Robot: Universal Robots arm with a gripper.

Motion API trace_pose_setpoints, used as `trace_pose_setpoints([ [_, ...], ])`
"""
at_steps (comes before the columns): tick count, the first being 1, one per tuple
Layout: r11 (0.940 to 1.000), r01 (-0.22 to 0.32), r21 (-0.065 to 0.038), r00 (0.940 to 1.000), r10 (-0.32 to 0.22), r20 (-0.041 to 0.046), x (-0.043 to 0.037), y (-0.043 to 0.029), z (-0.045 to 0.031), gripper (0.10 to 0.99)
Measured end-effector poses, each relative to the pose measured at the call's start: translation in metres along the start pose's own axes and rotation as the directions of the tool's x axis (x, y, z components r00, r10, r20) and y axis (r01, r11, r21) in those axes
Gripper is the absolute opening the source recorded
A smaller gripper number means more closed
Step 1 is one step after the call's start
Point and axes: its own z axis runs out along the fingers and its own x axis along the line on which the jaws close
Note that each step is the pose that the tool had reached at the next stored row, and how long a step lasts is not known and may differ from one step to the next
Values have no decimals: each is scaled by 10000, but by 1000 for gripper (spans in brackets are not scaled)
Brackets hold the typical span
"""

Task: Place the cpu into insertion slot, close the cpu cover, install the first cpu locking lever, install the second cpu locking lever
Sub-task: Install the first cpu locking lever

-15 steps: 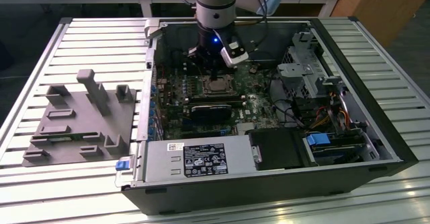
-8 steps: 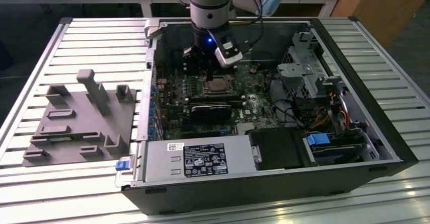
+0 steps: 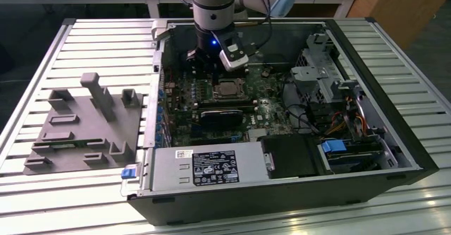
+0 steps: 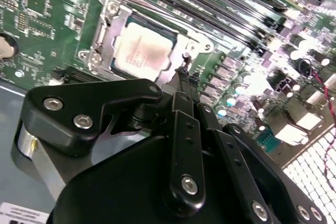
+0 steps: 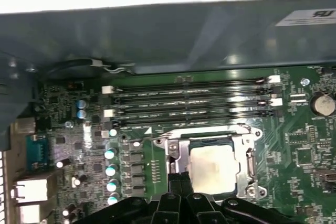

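The cpu [image 3: 227,88] lies flat in the insertion slot [image 3: 214,90] of the green motherboard, its pale metal face up. It also shows in both wrist views [image 4: 143,51] [image 5: 212,169]. The silver cpu cover [image 4: 157,18] [image 5: 210,134] lies down around it as a frame. My gripper [image 4: 182,74] [image 5: 178,184] hangs at one edge of the socket, its black fingers pressed together into a narrow tip. A thin metal locking lever end [image 4: 186,55] sticks up just past that tip. In the exterior view the gripper [image 3: 210,72] is low inside the case, at the socket's left.
Long black memory slots [image 5: 189,103] run beside the socket. A black fan card [image 3: 218,118] sits in front of it, then the power supply [image 3: 204,163]. A drive cage and cables [image 3: 324,82] stand at the exterior view's right. A grey fixture [image 3: 84,124] lies outside the case.
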Motion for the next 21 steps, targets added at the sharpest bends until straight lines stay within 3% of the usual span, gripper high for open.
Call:
trace_pose_setpoints([
  [12,10000,1,-5,10000,-1,3,175,-16,-8,102],
  [21,10000,2,-10,10000,-2,28,192,-15,-68,102],
])
